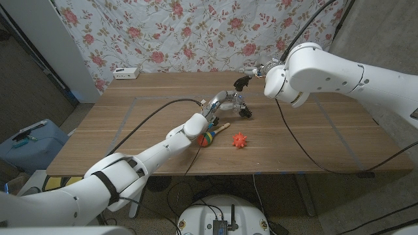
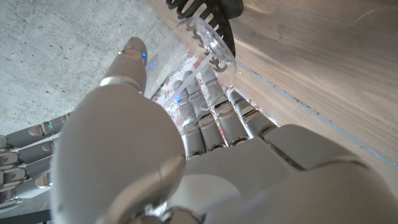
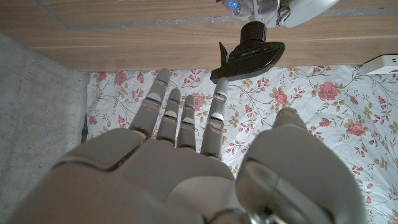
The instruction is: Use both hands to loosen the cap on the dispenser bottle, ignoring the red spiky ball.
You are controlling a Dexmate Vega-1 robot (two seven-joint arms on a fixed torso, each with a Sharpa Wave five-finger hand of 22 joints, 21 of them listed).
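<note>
Left hand [image 1: 221, 103]: in the head view it is seen just right of the frame's centre, closed around the body of the dispenser bottle [image 1: 234, 103], which is held tilted above the table [image 1: 313, 140].
Left wrist view: the palm side of the left hand [image 2: 205, 155] is shown in the lower half, the fingers [image 2: 214, 121] reaching up to the clear bottle [image 2: 208, 46] near the top centre; the thumb is seen raised at the left. A second robot hand is visible at the lower left edge, its finger state not to be told there.
Dispenser bottle: a clear body with a black pump cap [image 1: 245, 112] is seen; in the head view the cap end is pointed upward, well above the wood.
Right hand [image 1: 247, 79]: in the head view it is seen just right of the bottle's cap, apart from it.
Right wrist view: the right hand [image 3: 186, 149] is shown with fingers [image 3: 163, 102] straight and spread, nothing held; the black cap [image 3: 250, 55] is seen beyond the fingertips, untouched.
Multicoloured maraca [image 1: 208, 138]: lies below the left wrist, lower centre.
Red spiky ball [image 1: 240, 140]: lies just right of it, apart from both hands.
White power strip [image 1: 126, 73]: upper left, at the table's far edge.
</note>
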